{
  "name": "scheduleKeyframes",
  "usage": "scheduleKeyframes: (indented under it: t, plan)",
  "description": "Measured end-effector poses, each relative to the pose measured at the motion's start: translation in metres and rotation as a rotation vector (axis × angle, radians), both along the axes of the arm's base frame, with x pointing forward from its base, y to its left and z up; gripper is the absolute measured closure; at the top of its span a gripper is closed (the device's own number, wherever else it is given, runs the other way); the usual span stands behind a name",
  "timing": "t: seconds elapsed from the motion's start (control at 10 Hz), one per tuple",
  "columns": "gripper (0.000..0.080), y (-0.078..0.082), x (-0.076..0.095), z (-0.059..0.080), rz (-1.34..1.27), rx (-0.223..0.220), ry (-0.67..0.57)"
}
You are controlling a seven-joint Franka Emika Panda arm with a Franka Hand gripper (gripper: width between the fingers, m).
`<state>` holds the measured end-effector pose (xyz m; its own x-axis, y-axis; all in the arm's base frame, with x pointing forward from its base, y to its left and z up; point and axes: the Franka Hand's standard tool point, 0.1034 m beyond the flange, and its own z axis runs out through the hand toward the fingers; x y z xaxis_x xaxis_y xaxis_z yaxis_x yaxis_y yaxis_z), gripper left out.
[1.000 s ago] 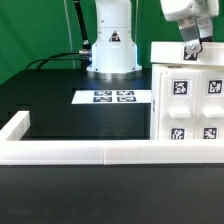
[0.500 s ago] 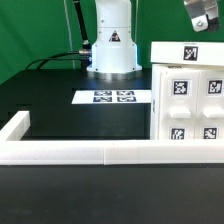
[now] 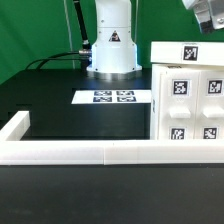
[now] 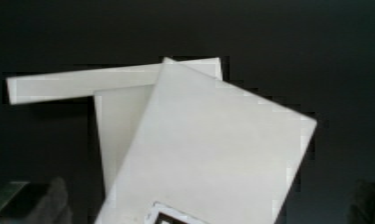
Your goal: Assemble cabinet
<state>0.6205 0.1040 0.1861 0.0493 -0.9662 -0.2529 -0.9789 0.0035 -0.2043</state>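
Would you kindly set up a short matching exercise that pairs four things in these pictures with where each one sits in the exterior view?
Things:
1. cabinet
2. marker board
3. hand
4. rail frame

Places:
A. lying flat on the black table, in front of the robot's base
B. at the exterior view's upper right corner, above the cabinet and apart from it
C. low along the table's near edge
D. standing at the exterior view's right, its tagged panels facing the camera

Pairs: 1-D, 2-A, 3-B, 4-C
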Motion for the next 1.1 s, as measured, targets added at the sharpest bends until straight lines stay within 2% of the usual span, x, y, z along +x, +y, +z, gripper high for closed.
scheduleKeyframes:
  t: [0.3,0.5,1.1]
  plan:
    - [0.0002,0.0039,0.0,0.0012,0.398,-0.11,-0.08]
    - [0.0002,0.0057,-0.0051,0.0001,0.595,-0.142,-0.086]
    - [0.0002,0.0056,-0.0031,0.002,0.972,-0.215,-0.185]
